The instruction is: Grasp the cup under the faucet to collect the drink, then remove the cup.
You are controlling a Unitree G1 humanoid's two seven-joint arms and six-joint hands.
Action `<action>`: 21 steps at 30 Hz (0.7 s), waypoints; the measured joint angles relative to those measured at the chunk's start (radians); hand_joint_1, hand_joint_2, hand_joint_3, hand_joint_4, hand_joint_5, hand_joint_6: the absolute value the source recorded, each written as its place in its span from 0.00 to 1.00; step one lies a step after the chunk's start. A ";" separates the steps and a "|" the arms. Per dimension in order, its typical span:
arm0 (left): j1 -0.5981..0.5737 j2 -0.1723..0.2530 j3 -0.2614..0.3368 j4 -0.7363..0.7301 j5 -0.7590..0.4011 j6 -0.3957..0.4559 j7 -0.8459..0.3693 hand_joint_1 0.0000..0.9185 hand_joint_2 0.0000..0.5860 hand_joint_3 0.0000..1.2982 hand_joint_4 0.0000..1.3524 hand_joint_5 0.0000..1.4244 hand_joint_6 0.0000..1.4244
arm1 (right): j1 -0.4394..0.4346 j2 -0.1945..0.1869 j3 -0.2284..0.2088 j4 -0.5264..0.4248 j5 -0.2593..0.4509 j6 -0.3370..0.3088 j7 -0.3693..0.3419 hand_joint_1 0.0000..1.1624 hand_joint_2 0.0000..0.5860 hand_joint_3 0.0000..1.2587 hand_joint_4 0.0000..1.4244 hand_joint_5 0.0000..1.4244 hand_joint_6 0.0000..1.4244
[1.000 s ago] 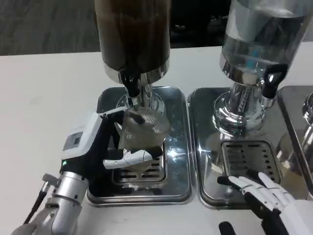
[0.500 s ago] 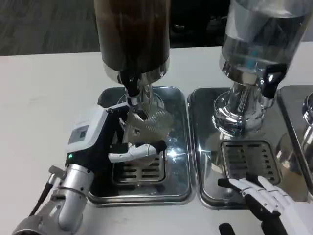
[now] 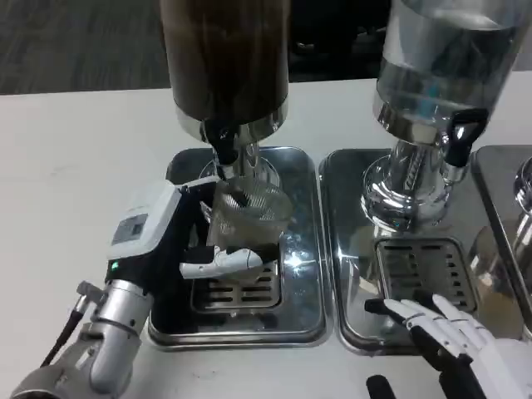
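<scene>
Your left robot hand (image 3: 179, 241) is gripping the thin, light, slippery clear cup (image 3: 241, 223) mid-wall under the faucet (image 3: 223, 150), so you're squeezing gently

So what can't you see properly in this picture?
- Any drink in the clear cup: head view, the ribbed see-through wall and shiny tray glare hide it.
- The left hand: its palm and far fingers are behind the cup and its own back.
- The dark dispenser: top cut off by the picture's upper edge.
- The right hand: its wrist end runs off the bottom edge.
- A third tray: cut off at the right edge.
</scene>
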 measured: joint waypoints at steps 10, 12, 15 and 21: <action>0.044 0.042 -0.015 -0.022 0.002 -0.002 0.009 0.22 0.08 0.48 0.48 0.38 0.13 | -0.022 -0.008 -0.004 0.010 0.019 0.000 0.004 0.48 0.81 0.19 0.14 0.09 0.10; 0.045 0.048 -0.017 -0.029 0.002 -0.001 0.001 0.17 0.08 0.47 0.46 0.35 0.10 | -0.023 -0.010 -0.006 0.010 0.024 0.000 0.004 0.48 0.81 0.19 0.14 0.09 0.10; 0.052 0.066 -0.033 -0.042 0.005 -0.001 -0.019 0.12 0.09 0.43 0.42 0.31 0.07 | -0.026 -0.014 -0.010 0.010 0.029 0.000 0.011 0.48 0.81 0.19 0.14 0.10 0.11; 0.068 0.078 -0.049 -0.082 0.032 0.002 -0.035 0.06 0.09 0.33 0.30 0.22 0.02 | -0.029 -0.025 -0.009 0.016 0.044 0.000 0.018 0.48 0.81 0.19 0.14 0.11 0.11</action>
